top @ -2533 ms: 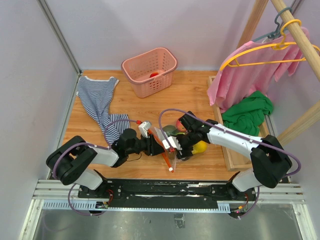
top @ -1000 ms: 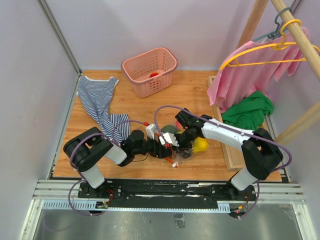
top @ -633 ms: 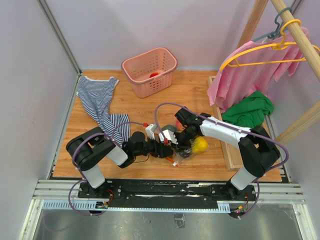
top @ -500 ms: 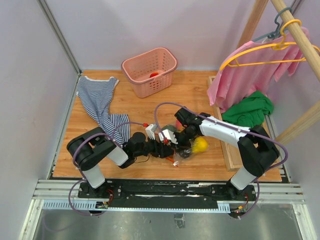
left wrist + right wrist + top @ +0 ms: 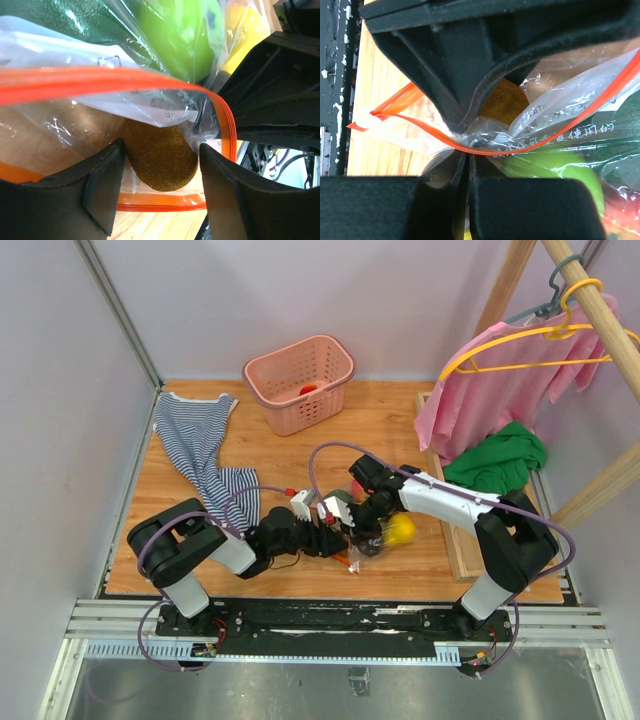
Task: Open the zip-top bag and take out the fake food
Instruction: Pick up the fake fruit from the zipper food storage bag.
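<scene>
Well beyond the left gripper point(image 5: 161, 150) and off to its left, a striped shirt point(image 5: 195, 440) lies crumpled on the wooden table point(image 5: 390, 430). The left gripper lies low over the table with its jaws spread at the mouth of the zip-top bag point(image 5: 150, 107). A brown, rough-skinned piece point(image 5: 160, 167) sits in the gap between its fingers point(image 5: 102, 190), seen through the clear plastic. I cannot tell whether the pads press on it.

The bag's orange zip strip point(image 5: 100, 79) runs across just ahead of those fingertips and curves down round the right one. Past the strip lies more of the fake food point(image 5: 398, 530) in the bag: a dark green piece point(image 5: 65, 15), a light green round one point(image 5: 175, 35) and a yellow one point(image 5: 242, 30).

The right gripper point(image 5: 467, 156) meets the left one nearly tip to tip from the other side. It is clamped tight on a fold of the bag's plastic at the zip strip. The light green fruit sits just beside its fingers, and the brown piece lies just past them.

A pink slotted basket point(image 5: 300, 380) stands far beyond both grippers. Well off to the right gripper's right, a green cloth point(image 5: 495, 465) lies under a pink garment point(image 5: 500, 390) on a yellow hanger point(image 5: 520, 335).
</scene>
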